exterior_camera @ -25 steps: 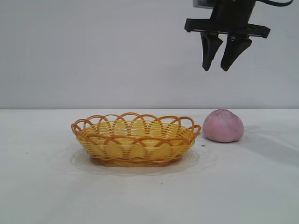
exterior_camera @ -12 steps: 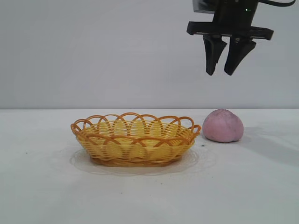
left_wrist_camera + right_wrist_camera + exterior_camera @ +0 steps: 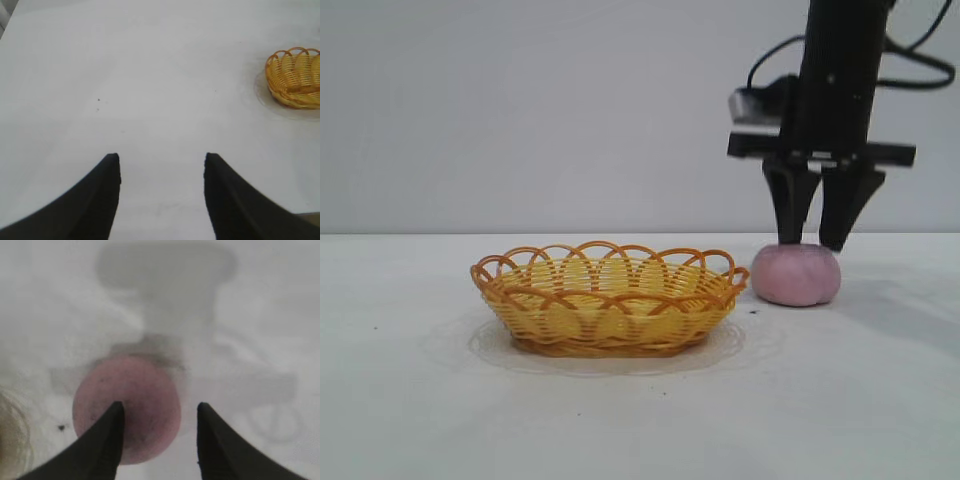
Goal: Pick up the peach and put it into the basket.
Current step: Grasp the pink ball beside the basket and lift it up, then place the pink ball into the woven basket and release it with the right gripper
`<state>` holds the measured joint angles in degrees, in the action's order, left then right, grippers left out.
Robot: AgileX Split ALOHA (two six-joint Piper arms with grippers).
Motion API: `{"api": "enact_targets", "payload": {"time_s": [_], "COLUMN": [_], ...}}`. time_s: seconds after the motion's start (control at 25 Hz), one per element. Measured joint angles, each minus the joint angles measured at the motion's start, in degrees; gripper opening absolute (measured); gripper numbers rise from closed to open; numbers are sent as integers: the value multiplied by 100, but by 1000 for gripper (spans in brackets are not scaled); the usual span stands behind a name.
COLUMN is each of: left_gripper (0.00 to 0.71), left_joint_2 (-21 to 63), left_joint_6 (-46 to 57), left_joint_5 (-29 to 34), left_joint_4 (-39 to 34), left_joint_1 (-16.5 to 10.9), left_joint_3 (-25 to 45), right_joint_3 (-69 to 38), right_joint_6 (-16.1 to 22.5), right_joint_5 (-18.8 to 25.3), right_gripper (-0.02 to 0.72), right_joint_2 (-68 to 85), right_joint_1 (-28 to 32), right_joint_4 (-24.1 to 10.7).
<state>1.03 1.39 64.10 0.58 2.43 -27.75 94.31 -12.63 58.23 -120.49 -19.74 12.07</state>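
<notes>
The pink-mauve peach sits on the white table just right of the yellow woven basket. My right gripper hangs open directly above the peach, fingertips at its top, one seeming to touch. In the right wrist view the peach lies under and between the open fingers, offset toward one finger. My left gripper is open and empty over bare table, with the basket's end far off in the left wrist view.
The white table stretches wide in front of and around the basket. A small dark speck lies on the table beside the peach. A plain grey wall stands behind.
My right gripper has dropped straight down from high above to the top of the peach, still open. The peach and basket have not moved.
</notes>
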Motion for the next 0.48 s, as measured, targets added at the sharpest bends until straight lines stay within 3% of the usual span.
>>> {"api": "enact_targets", "payload": {"time_s": [0.08, 0.16, 0.24, 0.48], "left_gripper": [336, 336, 336, 336], "left_joint_2": [0, 0, 0, 3], "left_joint_6": [0, 0, 0, 0], "left_joint_5": [0, 0, 0, 0], "left_joint_4": [0, -11, -11, -11], "left_joint_1": [0, 0, 0, 0], "left_joint_3": [0, 0, 0, 0], "right_joint_3": [0, 0, 10, 10], "right_joint_6": [-307, -726, -1029, -1107], "right_joint_5": [-8, 112, 224, 326], "right_gripper": [0, 0, 0, 0], "right_joint_2": [503, 992, 1252, 904], "right_joint_1": [0, -25, -204, -1016], "right_joint_4": [380, 1060, 1491, 1591]}}
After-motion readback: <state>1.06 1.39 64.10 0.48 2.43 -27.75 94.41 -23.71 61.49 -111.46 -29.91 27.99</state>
